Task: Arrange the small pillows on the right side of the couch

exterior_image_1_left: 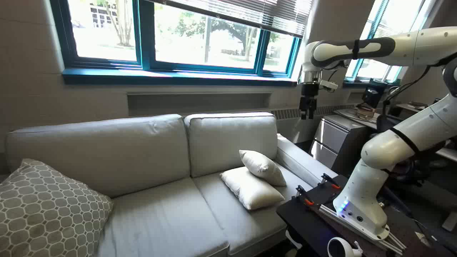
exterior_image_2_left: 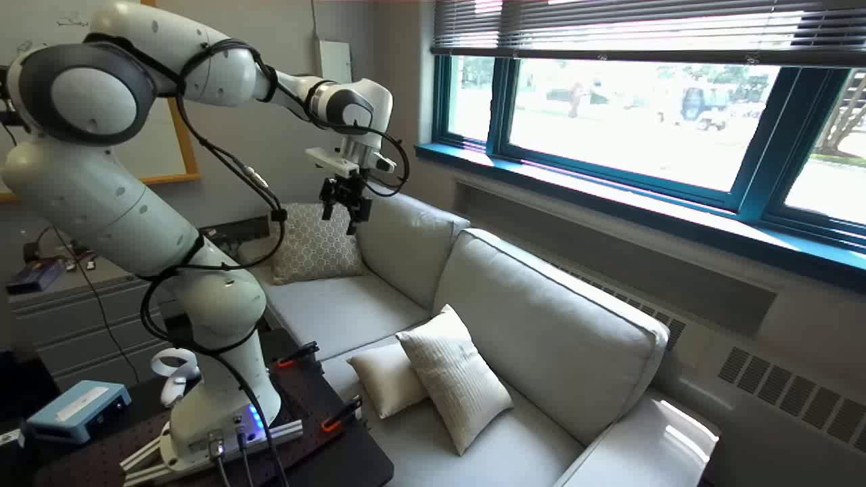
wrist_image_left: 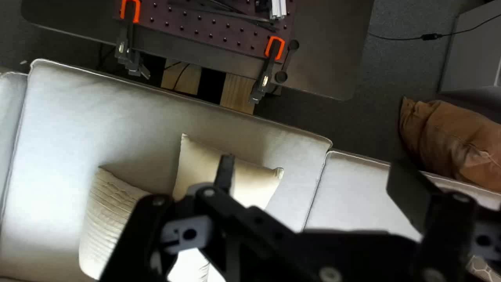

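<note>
Two small cream-white pillows lie on the seat at one end of the couch [exterior_image_1_left: 153, 221], near its armrest. The plain pillow [exterior_image_1_left: 250, 191] lies flat; it also shows in an exterior view [exterior_image_2_left: 387, 379] and the wrist view [wrist_image_left: 201, 162]. The ribbed pillow [exterior_image_2_left: 457, 379] leans tilted on it, seen too in an exterior view [exterior_image_1_left: 262, 167] and the wrist view [wrist_image_left: 107, 213]. My gripper [exterior_image_1_left: 307, 114] is open and empty, high above the couch and apart from both pillows. Its fingers are wide apart in the wrist view [wrist_image_left: 313, 176] and partly cover the pillows there.
A larger grey-white patterned pillow [exterior_image_1_left: 53, 210] stands at the couch's far end. The robot's black table [exterior_image_1_left: 303, 217], with orange-tipped clamps [exterior_image_1_left: 305, 195], stands along the couch's front. A brown bag-like thing [wrist_image_left: 458, 145] lies beyond the front edge. A window sill [exterior_image_2_left: 609, 193] runs behind.
</note>
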Motion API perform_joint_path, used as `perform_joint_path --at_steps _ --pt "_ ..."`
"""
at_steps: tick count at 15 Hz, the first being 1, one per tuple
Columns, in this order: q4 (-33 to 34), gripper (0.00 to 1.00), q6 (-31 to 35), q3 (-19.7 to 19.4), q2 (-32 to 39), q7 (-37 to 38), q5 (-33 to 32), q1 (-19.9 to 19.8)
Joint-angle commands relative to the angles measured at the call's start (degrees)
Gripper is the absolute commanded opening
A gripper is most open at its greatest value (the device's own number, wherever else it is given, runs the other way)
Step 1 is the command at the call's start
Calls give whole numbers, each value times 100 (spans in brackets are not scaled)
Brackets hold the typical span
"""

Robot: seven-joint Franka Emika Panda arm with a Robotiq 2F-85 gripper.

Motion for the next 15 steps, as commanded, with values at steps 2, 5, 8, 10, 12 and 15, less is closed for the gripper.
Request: perform_joint_path --at_steps 2,5,8,10,12,15 --pt "18 100 -6 77 4 -35 29 -93" --pt "22 100 -6 77 1 -35 29 -93" --pt "22 100 -6 77 1 -35 29 -93" --pt "22 100 -6 77 1 -35 29 -93" --pt "22 100 -6 77 1 -35 29 -93" --pt "37 100 54 47 -50 -28 -38 -145"
